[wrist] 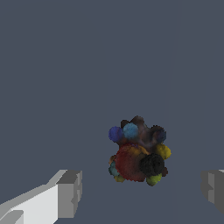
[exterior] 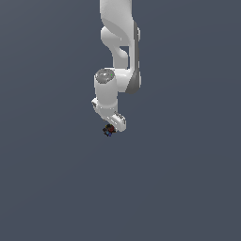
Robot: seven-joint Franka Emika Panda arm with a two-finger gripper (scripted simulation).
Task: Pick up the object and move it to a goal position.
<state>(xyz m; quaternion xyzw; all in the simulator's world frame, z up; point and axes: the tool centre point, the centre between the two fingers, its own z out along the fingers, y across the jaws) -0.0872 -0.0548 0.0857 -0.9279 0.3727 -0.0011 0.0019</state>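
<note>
Everywhere plain slate-grey surface (exterior: 188,188) (no seams) beneath object (wrist: 138,151).

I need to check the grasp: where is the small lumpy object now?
In the exterior view, the object sits near the centre, just below the white tool. In the wrist view, it lies between the open fingers, untouched.

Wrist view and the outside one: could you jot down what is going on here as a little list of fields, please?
scene: simulator render, plain grey ground
arm: white, reaching down from the top of the exterior view
tool: open, two grey fingers spread wide
object: small lumpy cluster of dark, red, blue and yellow blobs
object and tool: cluster lies between the fingers in the wrist view, touching neither
exterior view: cluster shows just at the tool's tip
grasp: not yet made
goal marker: none visible
</note>
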